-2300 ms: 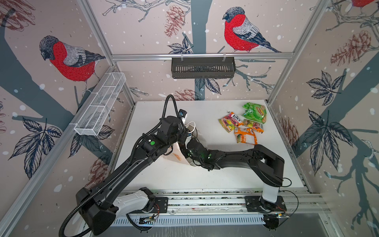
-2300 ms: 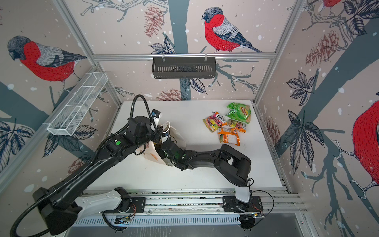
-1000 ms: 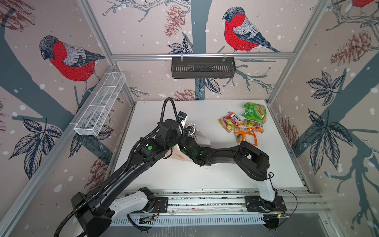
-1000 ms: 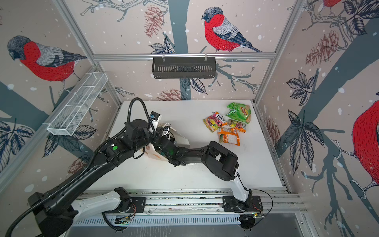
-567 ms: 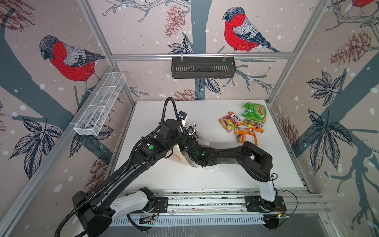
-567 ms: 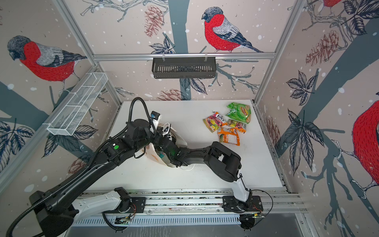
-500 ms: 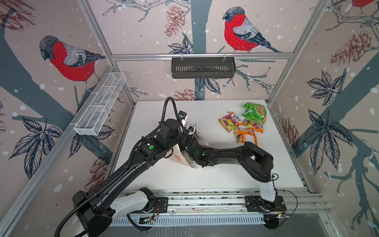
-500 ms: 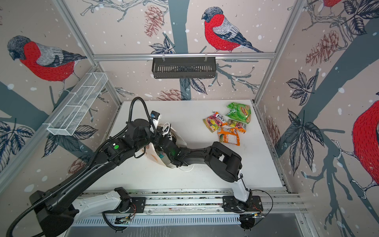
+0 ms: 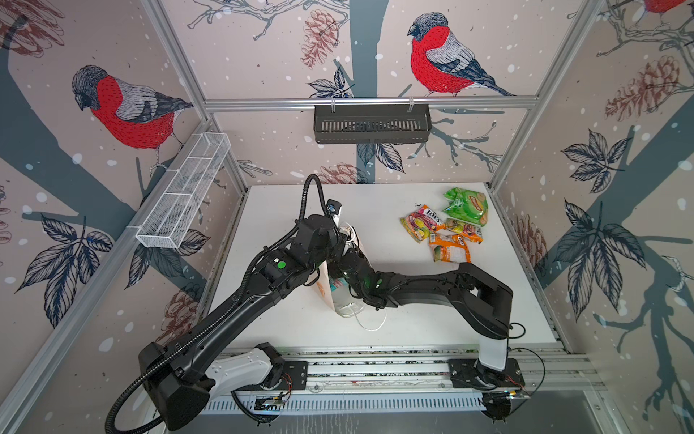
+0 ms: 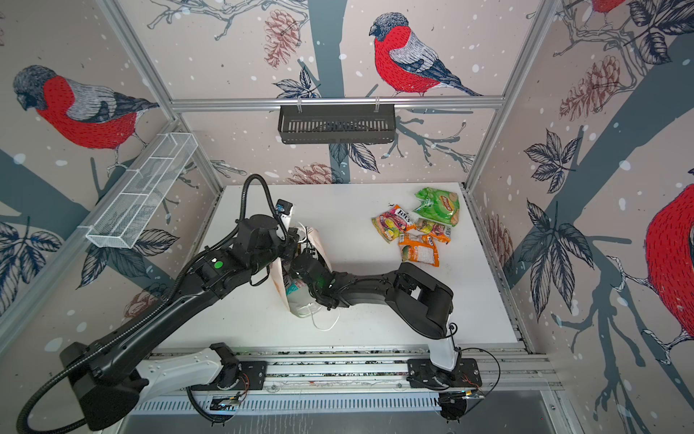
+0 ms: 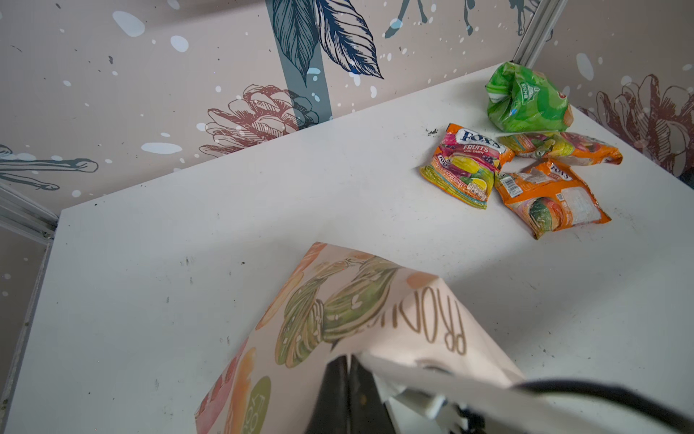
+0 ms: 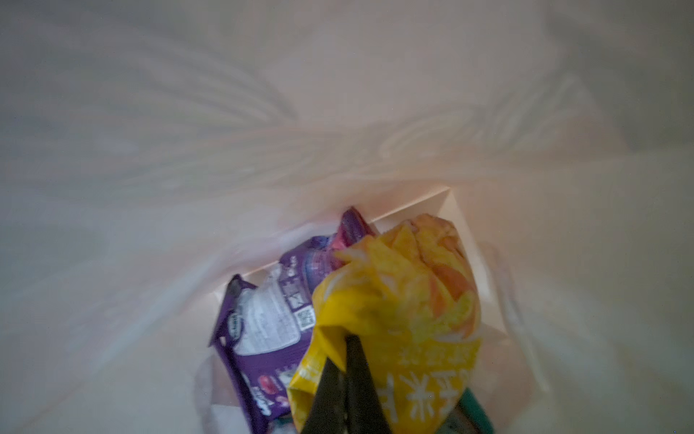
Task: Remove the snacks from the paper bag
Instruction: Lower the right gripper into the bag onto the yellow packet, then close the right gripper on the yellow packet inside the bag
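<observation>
Inside the paper bag (image 12: 338, 112), right hand (image 12: 347, 340) is clamping shut on a crumpled fold of the yellow packet (image 12: 413, 300). Purple packet (image 12: 270, 323) is lying against it, touching. Left hand (image 11: 349, 362) is pinching together on the bag's rim, holding the mouth open mid-surface (image 9: 413, 327).

Risks, judging:
- Grip is sitting on a thin glossy fold, so yellow could be slipping free on the pull-out.
- Purple could be getting dragged along and dropping.
- Right arm is filling the mouth, so withdrawing could be snagging paper, tearing the rim at the left pinch, or dragging the whole bag.

Counting:
- One bag.
- Three packets showing inside: yellow, purple, plus a teal sliver (image 12: 479, 413).
- Four lying out near the far right corner, bunched close: green packet (image 9: 467, 206), multicoloured packet (image 9: 420, 225), slim orange packet (image 9: 463, 227), orange packet (image 9: 450, 251).
</observation>
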